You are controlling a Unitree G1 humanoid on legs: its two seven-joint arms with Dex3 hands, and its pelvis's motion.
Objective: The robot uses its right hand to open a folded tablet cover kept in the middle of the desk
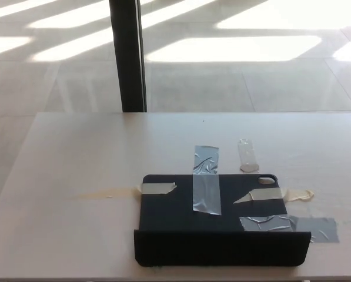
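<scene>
A black tablet cover point(216, 220) lies on the white desk point(81, 164), near the front edge and a little right of centre. Its front flap point(222, 248) stands raised along the near edge, so the inner panel shows behind it. Several strips of grey and beige tape hold the cover to the desk: a grey strip point(206, 179) over the far edge, a beige piece point(157, 188) at the left corner, another beige piece point(275, 195) and a grey strip point(290, 224) at the right. Neither of my hands shows in the head view.
A loose clear piece of tape point(247, 155) sticks to the desk behind the cover. A black post point(127, 56) rises behind the desk's far edge, with sunlit floor tiles beyond. A faint tan smear point(104, 194) marks the desk left of the cover.
</scene>
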